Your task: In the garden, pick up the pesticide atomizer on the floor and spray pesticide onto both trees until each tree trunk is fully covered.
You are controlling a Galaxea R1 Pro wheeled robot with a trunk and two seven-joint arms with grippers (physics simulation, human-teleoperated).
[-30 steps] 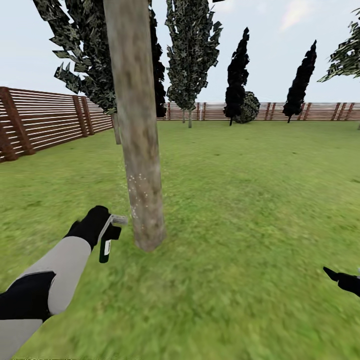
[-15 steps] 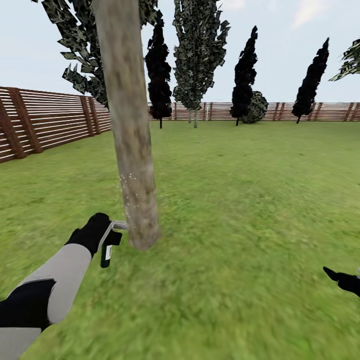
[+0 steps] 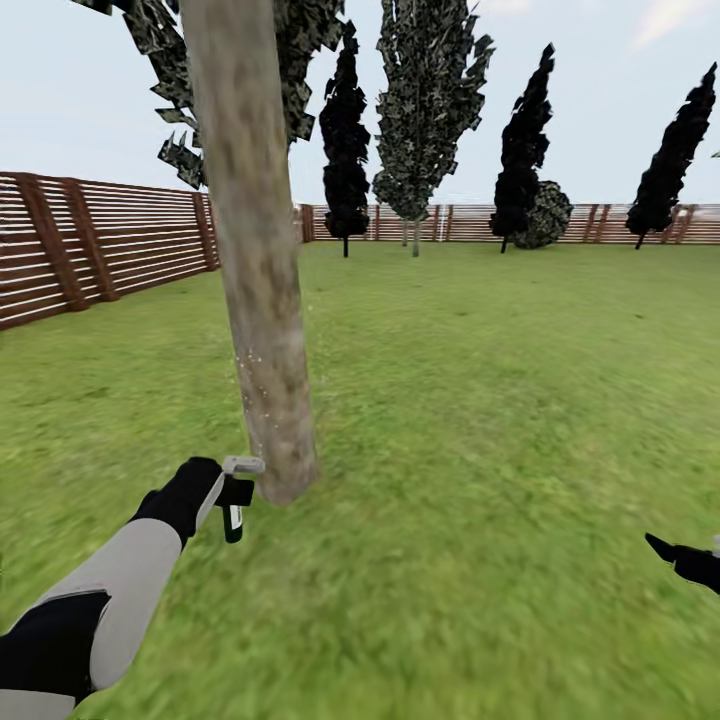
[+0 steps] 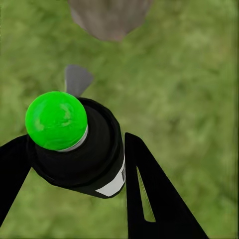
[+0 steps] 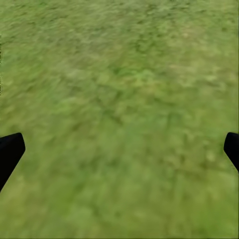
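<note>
Between the left gripper's (image 4: 74,169) jaws, the pesticide atomizer (image 4: 82,149) is sitting clamped by its dark body, its green cap (image 4: 56,120) facing the wrist camera and its grey nozzle (image 4: 77,79) pointing toward the foot of the tree trunk (image 4: 109,17). That hold is keeping the spray axis aimed at the bark, which suits a low pass over the flare. In the head view the left gripper (image 3: 205,495) is hanging low over the lawn (image 3: 480,450), with the atomizer (image 3: 236,495) just beside the trunk (image 3: 262,330); whether the nozzle is touching bark I cannot tell. Pale speckles are showing on the lower trunk, probably spray, while the higher bark is looking bare, so upward sweeps are likely remaining. The right gripper (image 5: 119,149) is idling with jaws wide over grass, holding nothing, well apart from the trunk. Only 1 thick trunk is showing here; dark conifers (image 3: 345,150) are standing along the slatted wooden fence (image 3: 110,250).
</note>
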